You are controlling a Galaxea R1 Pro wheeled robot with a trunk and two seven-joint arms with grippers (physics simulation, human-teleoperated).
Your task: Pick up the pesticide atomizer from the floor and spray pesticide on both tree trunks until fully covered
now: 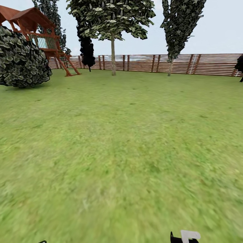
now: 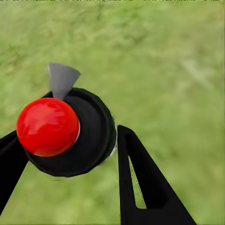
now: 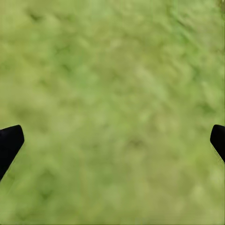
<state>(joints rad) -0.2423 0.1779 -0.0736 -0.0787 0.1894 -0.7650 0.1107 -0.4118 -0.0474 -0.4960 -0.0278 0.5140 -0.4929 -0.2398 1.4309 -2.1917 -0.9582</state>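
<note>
Left tool (image 2: 70, 154) clamps the sprayer (image 2: 70, 133), ready for the far tree (image 1: 113, 54); right tool (image 3: 112, 140) hangs wide over grass (image 3: 112, 70).

The right gripper (image 3: 112, 143) hangs over blurry green grass ground (image 3: 112, 84), its two black fingertips (image 3: 9, 143) spread wide apart at the picture's edges with only mottled lawn between them.
</note>
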